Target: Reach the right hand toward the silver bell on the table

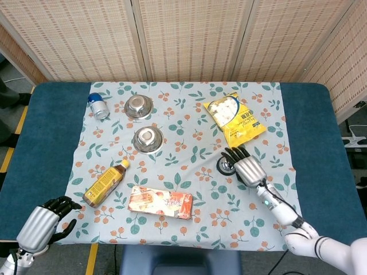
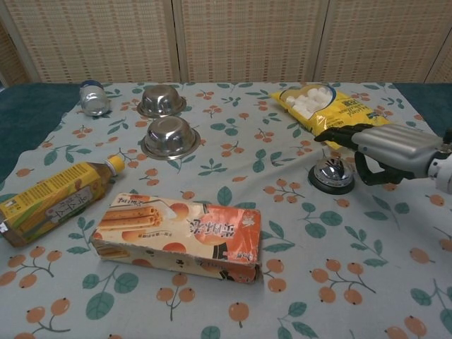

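Note:
The silver bell (image 1: 223, 167) on its black base stands on the floral cloth, right of centre; the chest view shows the bell (image 2: 330, 176) too. My right hand (image 1: 245, 167) hovers at the bell's right side, fingers apart and stretched over its top, holding nothing. In the chest view that right hand (image 2: 388, 147) hangs just above and to the right of the bell, thumb curving down beside it. Whether it touches the bell is unclear. My left hand (image 1: 42, 224) rests at the near left table edge, empty, seen only in the head view.
A yellow snack bag (image 1: 235, 119) lies just beyond the bell. An orange biscuit box (image 1: 160, 202) and a yellow bottle (image 1: 105, 183) lie near the front. Two steel bowls (image 1: 148, 139) and a small can (image 1: 98, 106) sit at the back left.

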